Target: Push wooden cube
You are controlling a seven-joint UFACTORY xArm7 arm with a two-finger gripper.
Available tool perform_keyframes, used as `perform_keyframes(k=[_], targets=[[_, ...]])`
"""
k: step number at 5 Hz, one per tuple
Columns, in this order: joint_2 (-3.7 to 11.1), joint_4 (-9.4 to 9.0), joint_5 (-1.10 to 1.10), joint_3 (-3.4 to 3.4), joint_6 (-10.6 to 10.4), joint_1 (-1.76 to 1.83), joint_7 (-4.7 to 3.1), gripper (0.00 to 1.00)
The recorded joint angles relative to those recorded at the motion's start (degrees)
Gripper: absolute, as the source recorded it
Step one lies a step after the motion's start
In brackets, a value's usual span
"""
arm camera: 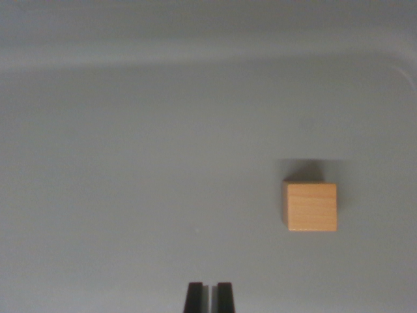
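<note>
In the wrist view, the wooden cube (312, 207) sat alone on a plain grey bench (130, 195), toward the wrist view's right and a little below the middle of the frame. Its pale, light-tan top face showed faint grain, and its edges ran roughly square to the frame. A narrow strip of its left side face was visible in shade, and a soft dark shadow lay on the bench just beyond its far edge.

The end effector (209, 298) appeared at the bottom edge, near the centre, as two short black fingertips (194, 297) standing upright. They were drawn together, with only a thin pale slit between them, and nothing was held between them. The cube lay well apart from the end effector, up and off to the wrist view's right of it, with bare bench between the two.

Farther up the frame the grey surface met a lighter, blurred band that ran across the whole width and curved down at the wrist view's right corner; what it was could not be told.
</note>
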Motion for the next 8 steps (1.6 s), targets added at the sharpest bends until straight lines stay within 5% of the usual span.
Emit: perform_keyframes(k=[3, 8], targets=[[0.56, -1.96, 0.03, -0.27, -2.45, -0.32, -0.75, 0.0], [2.34, -8.22, 0.13, -1.14, -10.27, -1.35, -3.15, 0.0]])
